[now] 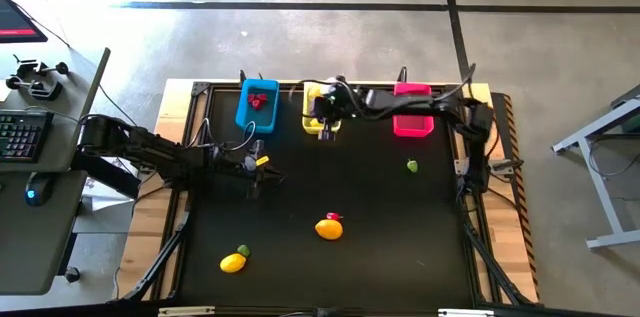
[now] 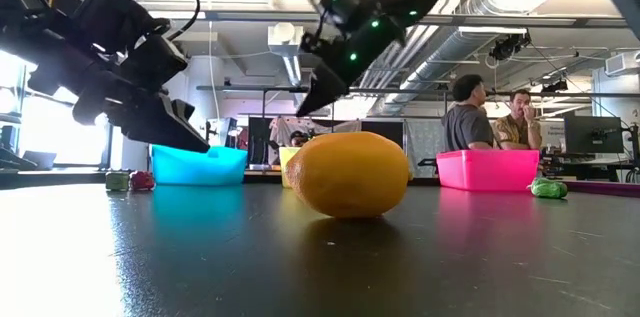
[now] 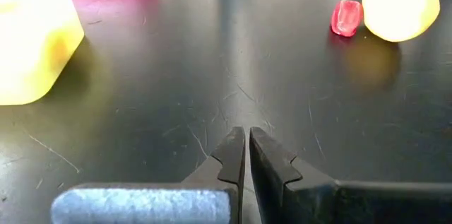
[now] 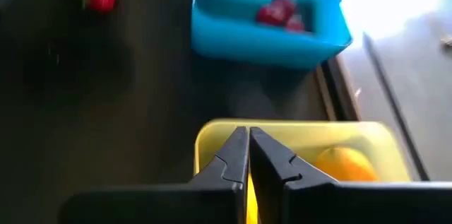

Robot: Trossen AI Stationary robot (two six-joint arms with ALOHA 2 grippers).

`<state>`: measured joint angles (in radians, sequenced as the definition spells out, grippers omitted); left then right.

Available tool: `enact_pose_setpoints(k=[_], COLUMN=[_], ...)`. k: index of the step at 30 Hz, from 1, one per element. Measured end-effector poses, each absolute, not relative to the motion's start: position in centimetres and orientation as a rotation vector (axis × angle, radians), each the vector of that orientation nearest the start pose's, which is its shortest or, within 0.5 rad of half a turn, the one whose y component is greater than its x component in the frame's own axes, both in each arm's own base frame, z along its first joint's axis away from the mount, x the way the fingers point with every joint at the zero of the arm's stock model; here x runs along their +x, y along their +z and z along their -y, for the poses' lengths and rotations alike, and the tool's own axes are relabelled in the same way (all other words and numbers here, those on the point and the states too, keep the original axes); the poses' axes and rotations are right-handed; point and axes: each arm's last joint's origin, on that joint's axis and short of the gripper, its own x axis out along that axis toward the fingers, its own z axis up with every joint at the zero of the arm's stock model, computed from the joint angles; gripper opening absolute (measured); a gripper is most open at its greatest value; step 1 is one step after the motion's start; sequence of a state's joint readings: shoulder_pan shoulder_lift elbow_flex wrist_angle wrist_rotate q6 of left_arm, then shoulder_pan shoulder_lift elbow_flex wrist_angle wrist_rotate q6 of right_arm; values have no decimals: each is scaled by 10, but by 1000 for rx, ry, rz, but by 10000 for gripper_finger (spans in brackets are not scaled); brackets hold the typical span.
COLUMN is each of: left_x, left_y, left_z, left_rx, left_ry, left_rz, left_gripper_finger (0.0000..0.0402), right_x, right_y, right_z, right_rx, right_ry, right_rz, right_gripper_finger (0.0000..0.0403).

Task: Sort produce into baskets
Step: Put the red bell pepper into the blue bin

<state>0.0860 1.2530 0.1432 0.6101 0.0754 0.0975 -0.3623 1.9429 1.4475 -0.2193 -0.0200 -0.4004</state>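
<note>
Right gripper (image 4: pixel 247 155) over yellow basket (image 1: pixel 322 109), fingers pressed together, nothing between them. Lemons in that basket, just beside and below the fingertips. Blue basket (image 4: pixel 268 20) just ahead of the right gripper, red pieces (image 4: pixel 280 12) inside. Pink basket (image 1: pixel 412 110) behind it along the right arm, contents not readable. Left gripper (image 3: pixel 247 155) low over the black table (image 1: pixel 380 227), jaws closed to a thin slit, empty. Ahead of the left gripper and off to one side: a lemon with red pepper (image 3: pixel 345 18) touching it; same pair at table centre in high view, lemon (image 1: pixel 329 228). Second lemon with olive-green bit (image 1: pixel 243 251) touching, nearer the left arm's side, well apart from both grippers. Lone green piece (image 1: pixel 412 165) under the right arm, near pink basket. Still seven loose pieces out, so sorting judged partway. Lemons: smooth, glossy, rounded oval with tapered ends, likely hollow plastic, light, stiff, prone to roll or squirt out; best pinched across the middle, jaws square to the short axis. Pepper: tiny, shiny, stemmed; needs a narrow opening and low approach, and separation from the lemon first or it gets nudged. Green bits small, irregular, hard to judge further. Baskets thin moulded plastic, straight walls, light enough to slide if bumped. Table matte, scratched.
</note>
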Motion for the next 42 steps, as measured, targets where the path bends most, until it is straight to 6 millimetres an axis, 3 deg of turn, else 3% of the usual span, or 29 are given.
enact_pose_setpoints(k=[10, 15, 20, 24, 28, 36, 42], left_x=[192, 204, 211, 209, 204, 200, 206], left_y=[121, 140, 171, 196, 207, 205, 193], left_z=[-9, -7, -1, 4, 5, -3, -21], left_rx=[55, 97, 110, 66, 81, 331, 302], left_ry=[-42, -55, -59, -38, 3, 56, 70], left_rz=[-578, -776, -1025, -1176, -1266, -1332, -1408], left_gripper_finger=[2, 1, 0, 0, 7, 79, 142], right_x=[350, 320, 298, 291, 290, 290, 290], right_y=[211, 202, 185, 178, 176, 176, 176], right_z=[114, 93, 71, 58, 55, 55, 55], right_rx=[-198, -165, -145, -172, -188, -189, -195], right_ry=[-293, -322, -347, -381, -378, -377, -376], right_rz=[-512, -449, -438, -423, -430, -431, -433], right_gripper_finger=[0, 0, 0, 0, 0, 0, 0])
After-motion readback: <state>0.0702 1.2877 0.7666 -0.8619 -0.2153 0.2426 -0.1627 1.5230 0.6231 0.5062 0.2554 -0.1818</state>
